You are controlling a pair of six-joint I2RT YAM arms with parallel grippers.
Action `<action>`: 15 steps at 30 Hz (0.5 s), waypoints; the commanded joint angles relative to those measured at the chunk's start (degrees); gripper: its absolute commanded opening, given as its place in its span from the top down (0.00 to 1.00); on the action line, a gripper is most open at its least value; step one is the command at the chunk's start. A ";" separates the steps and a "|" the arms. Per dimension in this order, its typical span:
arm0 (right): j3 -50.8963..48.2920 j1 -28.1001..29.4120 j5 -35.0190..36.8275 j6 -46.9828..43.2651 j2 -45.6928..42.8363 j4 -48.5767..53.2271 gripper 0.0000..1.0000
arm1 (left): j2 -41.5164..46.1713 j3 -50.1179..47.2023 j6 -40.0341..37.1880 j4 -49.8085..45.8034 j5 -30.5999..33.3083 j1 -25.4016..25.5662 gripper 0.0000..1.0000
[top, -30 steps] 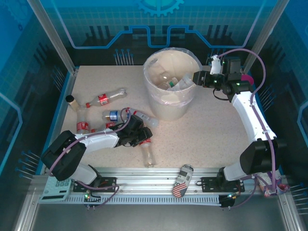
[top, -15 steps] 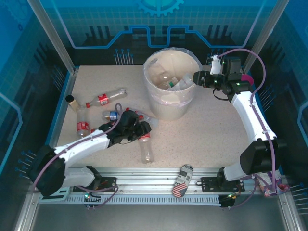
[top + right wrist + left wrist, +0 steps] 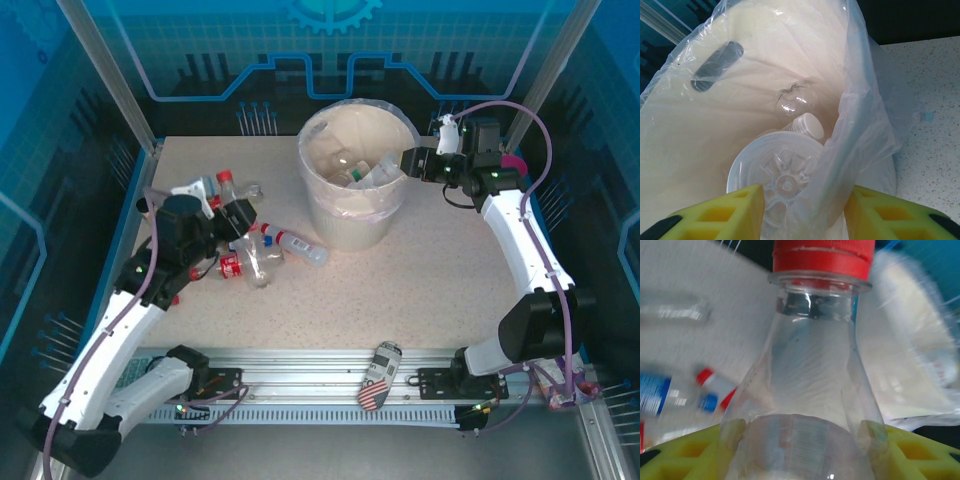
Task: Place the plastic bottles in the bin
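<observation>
Red-capped bottle (image 3: 810, 365) is being gripped cap-outward by left gripper (image 3: 802, 440), bin (image 3: 350, 228) rightward; clear bottle (image 3: 785, 180) is lying in bin, right gripper (image 3: 802, 196) empty at rim.

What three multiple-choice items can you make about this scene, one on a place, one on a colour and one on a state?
1. Where does the stars-and-stripes can lie?
A. at the near edge of the table
B. at the far left corner
C. on top of a blue box

2. What colour is the cap of the bottle in the left gripper?
A. blue
B. green
C. red

3. What is the state of the right gripper?
A. open and empty
B. shut on a clear bottle over the bin
C. pressed flat on the table

Key: 1 A, the top view shows the can lying at the front edge; 2 C, the left wrist view shows a red cap; 3 A, its yellow fingers stand apart with no bottle between them at the bag-lined opening.
</observation>
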State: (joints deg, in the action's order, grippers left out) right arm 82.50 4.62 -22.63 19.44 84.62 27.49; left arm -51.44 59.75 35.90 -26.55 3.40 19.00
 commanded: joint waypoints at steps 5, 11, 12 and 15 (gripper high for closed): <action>0.14 1.18 -0.31 -0.47 1.78 3.14 0.55 | -10.54 13.08 -8.94 11.63 0.99 -0.46 0.78; -0.61 1.23 -2.65 0.74 1.87 2.04 0.56 | -18.45 17.66 -7.44 29.78 -0.29 -0.46 0.90; -0.74 1.26 -3.09 1.14 1.82 1.65 0.56 | -20.10 18.26 -7.48 33.30 -0.98 -0.39 0.91; -0.67 1.27 -3.23 1.61 1.86 1.60 0.56 | -24.97 20.86 -7.10 41.76 -3.57 -0.37 0.92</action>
State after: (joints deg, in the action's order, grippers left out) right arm 82.52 4.62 -23.57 20.56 84.77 27.18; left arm -73.63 77.28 29.80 1.50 2.48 18.98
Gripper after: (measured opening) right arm 0.441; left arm 0.539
